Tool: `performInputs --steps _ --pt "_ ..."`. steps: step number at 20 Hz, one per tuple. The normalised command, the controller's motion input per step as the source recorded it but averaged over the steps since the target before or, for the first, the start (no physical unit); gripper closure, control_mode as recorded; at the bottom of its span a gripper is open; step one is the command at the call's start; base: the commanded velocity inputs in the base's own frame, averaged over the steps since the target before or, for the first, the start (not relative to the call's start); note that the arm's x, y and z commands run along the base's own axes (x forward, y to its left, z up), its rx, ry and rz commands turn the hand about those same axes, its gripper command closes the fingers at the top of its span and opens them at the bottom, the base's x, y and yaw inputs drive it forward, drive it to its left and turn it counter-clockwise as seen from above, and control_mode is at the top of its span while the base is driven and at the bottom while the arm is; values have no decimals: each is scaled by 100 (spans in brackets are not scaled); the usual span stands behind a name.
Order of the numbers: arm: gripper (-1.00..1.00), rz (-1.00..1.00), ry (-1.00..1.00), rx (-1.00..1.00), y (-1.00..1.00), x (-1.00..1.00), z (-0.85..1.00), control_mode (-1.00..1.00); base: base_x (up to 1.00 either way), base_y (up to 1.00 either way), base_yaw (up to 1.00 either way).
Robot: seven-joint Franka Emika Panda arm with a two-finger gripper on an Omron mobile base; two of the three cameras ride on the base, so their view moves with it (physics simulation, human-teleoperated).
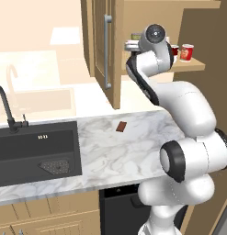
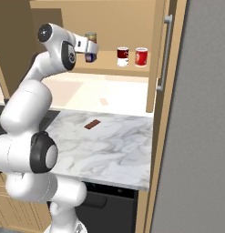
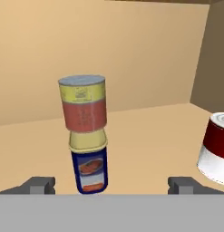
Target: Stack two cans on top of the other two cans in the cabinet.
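Bright red can (image 2: 141, 57) beside dark red and white can (image 2: 123, 57), right base view.

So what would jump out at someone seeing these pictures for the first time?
Probably the little tower on the cabinet shelf: a grey-topped can with a red-and-yellow label stands on a dark blue can, a bit off centre. The white arm's hand sits just in front of it, fingers spread wide and holding nothing. Further right on the shelf stand a dark red and white can and a bright red can, side by side, not stacked.
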Motion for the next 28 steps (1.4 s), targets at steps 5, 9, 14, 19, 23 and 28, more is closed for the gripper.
performInputs --steps 5,9,14,19,23,28 --pt "-100 -23 8 0 -32 -39 0 -100 0 0 0" --pt "-100 -16 7 0 -39 -37 0 -100 0 0 0" --pt "-100 -9 8 0 -45 -20 0 -100 0 0 0" --pt "-100 -2 6 0 -38 -7 -1 -100 0 0 0" --pt "-100 0 0 0 -27 0 -10 -100 0 0 0" --pt "-100 0 0 0 -15 15 -13 -100 0 0 0"
